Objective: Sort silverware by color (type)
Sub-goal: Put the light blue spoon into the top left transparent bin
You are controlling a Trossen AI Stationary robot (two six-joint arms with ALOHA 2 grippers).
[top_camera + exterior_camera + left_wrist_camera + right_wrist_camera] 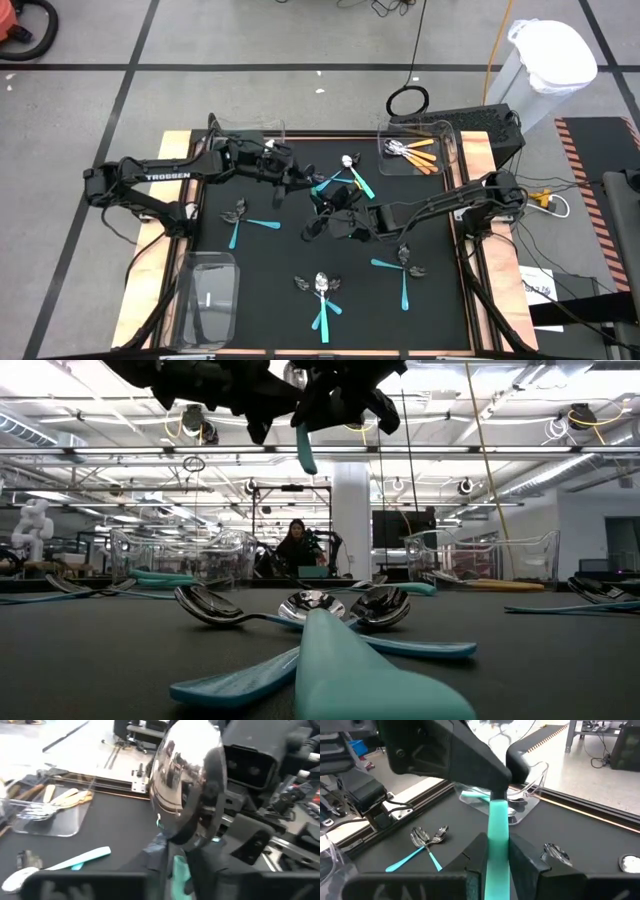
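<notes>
Nearest the surface's (pixel 215 225) front edge: a cluster of teal spoons (pixel 322 297) lying crossed, heads together; in low view they fill the foreground (pixel 300 622). An empty clear bin (pixel 207 295) sits at front left.

Mid-surface: a teal pair (pixel 243 220) lies left, another teal pair (pixel 403 268) right, both flat & well apart from the grippers.

Centre, raised above the surface: a teal-handled spoon (pixel 497 827) is held by both grippers. Right gripper (pixel 497 851) is closed on the handle, fingers (pixel 522 857) pinching it from either side. Left gripper (pixel 292 176) is closed on the handle near the neck, w/ the shiny bowl (pixel 186 782) sticking out clear of its fingers (pixel 218 790). Low view shows the handle tip (pixel 305 448) hanging below the 2 grippers.

Just beyond: more teal pieces (pixel 352 175) crossed on the surface near the grippers.

Far edge: right bin (pixel 447 150) holds orange-handled pieces (pixel 415 152); left bin (pixel 245 135) holds teal ones (pixel 475 796).
</notes>
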